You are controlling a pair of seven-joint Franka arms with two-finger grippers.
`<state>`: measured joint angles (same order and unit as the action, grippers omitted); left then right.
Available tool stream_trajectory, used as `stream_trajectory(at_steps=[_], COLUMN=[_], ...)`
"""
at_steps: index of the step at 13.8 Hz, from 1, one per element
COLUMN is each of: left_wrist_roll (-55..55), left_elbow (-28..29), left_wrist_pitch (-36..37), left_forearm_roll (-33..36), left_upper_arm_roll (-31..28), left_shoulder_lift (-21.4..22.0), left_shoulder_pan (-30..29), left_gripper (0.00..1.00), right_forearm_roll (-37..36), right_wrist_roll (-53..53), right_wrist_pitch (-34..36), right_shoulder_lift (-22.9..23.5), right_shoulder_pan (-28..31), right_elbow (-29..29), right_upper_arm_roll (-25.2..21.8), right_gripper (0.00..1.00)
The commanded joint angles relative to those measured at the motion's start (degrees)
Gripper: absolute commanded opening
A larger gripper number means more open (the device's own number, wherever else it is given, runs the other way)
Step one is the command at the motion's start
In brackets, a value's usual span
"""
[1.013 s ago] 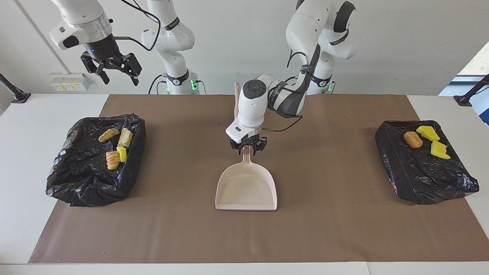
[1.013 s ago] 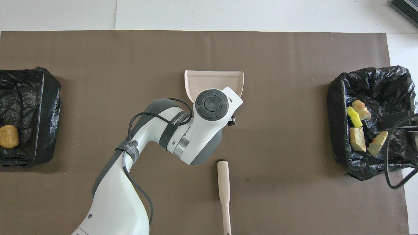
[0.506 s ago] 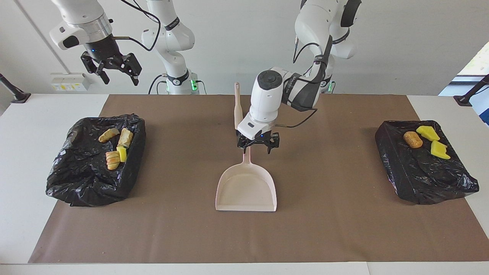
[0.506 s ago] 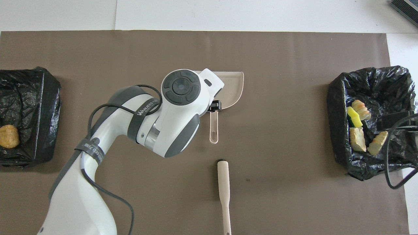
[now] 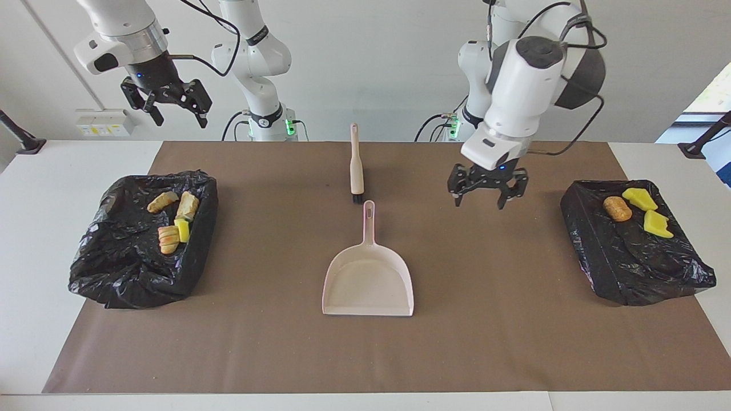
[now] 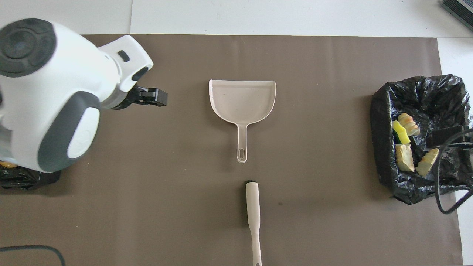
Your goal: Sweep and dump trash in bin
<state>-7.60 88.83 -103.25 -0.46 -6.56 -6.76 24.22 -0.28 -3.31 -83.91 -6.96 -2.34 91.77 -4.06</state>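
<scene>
Left end effector (image 5: pixel 486 190) withdrawn, trash (image 5: pixel 638 208) beside

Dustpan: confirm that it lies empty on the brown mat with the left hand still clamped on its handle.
Not right. The facing view shows the left hand open in the air, clear of the dustpan, over the mat between it and the bin at the left arm's end. The dustpan does lie empty on the brown mat.

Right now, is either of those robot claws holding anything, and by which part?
No, nothing is held. The left gripper hangs open over the brown mat, and the right gripper is open too. The dustpan and brush lie free.
</scene>
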Motion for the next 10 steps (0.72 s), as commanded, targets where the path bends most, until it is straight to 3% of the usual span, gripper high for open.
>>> stream_trajectory(at_steps=[1,5,10], left_wrist_roll=[8.7,16.3,18.0], left_elbow=[0.3,-6.3,-5.9], left_wrist_pitch=[6.6,20.2,21.0], left_forearm_roll=[0.9,0.3,0.1], left_upper_arm_roll=[0.2,0.3,-0.1], left_shoulder_lift=[6.3,7.6,10.5], left_shoulder_pan=[-5.6,-14.0,-15.7], left_gripper=[1.0,1.0,1.0], right_forearm_roll=[0.6,0.6,0.6], right_wrist_roll=[-0.4,-0.4,-0.4], right_wrist_pitch=[0.5,0.5,0.5], right_shoulder_lift=[-0.3,-0.3,-0.3], right_shoulder_pan=[1.1,1.1,1.1], right_elbow=[0.4,0.4,0.4], right_upper_arm_roll=[0.8,0.8,0.8], right_gripper=[1.0,1.0,1.0])
